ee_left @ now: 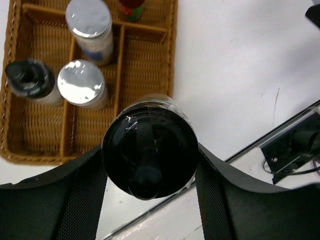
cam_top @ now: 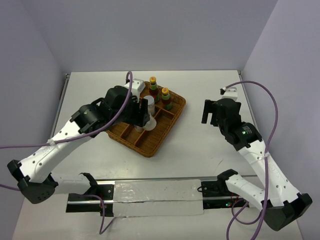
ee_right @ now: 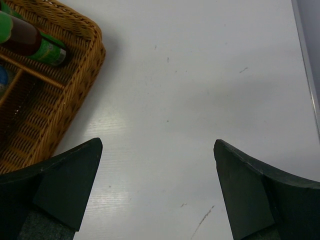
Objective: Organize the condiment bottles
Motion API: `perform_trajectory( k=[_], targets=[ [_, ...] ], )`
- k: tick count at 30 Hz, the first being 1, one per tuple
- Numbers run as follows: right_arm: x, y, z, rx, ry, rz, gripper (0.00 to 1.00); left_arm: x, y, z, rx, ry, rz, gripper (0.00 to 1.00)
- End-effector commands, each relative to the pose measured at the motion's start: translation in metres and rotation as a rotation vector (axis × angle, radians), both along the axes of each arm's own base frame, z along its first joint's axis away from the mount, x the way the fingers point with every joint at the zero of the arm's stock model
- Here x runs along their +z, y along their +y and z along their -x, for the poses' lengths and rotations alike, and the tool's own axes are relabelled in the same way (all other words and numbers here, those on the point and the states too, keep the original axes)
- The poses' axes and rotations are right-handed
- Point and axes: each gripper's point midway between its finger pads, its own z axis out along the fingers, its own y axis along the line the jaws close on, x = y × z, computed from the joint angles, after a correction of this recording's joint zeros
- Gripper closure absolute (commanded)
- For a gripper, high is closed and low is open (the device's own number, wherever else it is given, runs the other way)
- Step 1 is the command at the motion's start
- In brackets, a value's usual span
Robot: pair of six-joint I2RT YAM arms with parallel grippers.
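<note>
Black-capped pale cream bottle (ee_left: 149,150), clamped upright in the left end effector (ee_left: 150,187), hangs over a corner of the brown wicker multi-slot tray (ee_left: 145,65), probably to go in by the second black-capped bottle (ee_left: 27,77). Silver-lidded clear shakers (ee_left: 80,82) and red sauce bottles (cam_top: 165,97) stand paired inside. Right end effector (ee_right: 157,190) gapes wide over the white counter (ee_right: 200,75), right of the tray.

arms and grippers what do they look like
Both are white links with black joints and black bases. The left arm and right arm each trail a loose purple cable. The left gripper and right gripper are black with broad tapered fingers. A small green light shows near the right wrist.
</note>
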Motion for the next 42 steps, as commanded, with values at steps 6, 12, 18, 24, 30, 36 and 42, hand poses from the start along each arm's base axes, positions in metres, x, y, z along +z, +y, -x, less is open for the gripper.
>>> perform_trajectory(
  k=[6, 12, 18, 24, 30, 36, 42],
  targets=[
    [0.026, -0.018, 0.011, -0.063, -0.085, 0.002, 0.0, 0.03, -0.057, -0.037, -0.023, -0.142, 0.105, 0.9],
    [0.024, -0.021, 0.015, -0.068, -0.09, 0.001, 0.0, 0.001, -0.07, -0.059, 0.023, -0.132, 0.036, 0.9],
    [0.015, -0.02, 0.013, -0.066, -0.076, 0.005, 0.0, -0.042, -0.076, -0.082, 0.097, -0.098, -0.069, 0.9],
    [0.01, -0.019, 0.01, -0.063, -0.064, 0.005, 0.0, -0.078, -0.081, -0.089, 0.136, -0.058, -0.125, 0.9],
    [-0.002, -0.018, 0.006, -0.065, -0.031, 0.016, 0.0, -0.106, -0.086, -0.091, 0.131, -0.031, -0.146, 0.9],
    [-0.002, -0.017, 0.006, -0.061, -0.035, 0.01, 0.0, -0.124, -0.086, -0.085, 0.13, 0.003, -0.145, 0.9],
    [-0.001, -0.013, 0.004, -0.044, -0.04, -0.004, 0.0, -0.139, -0.093, -0.076, 0.099, 0.026, -0.141, 0.9]
  ],
)
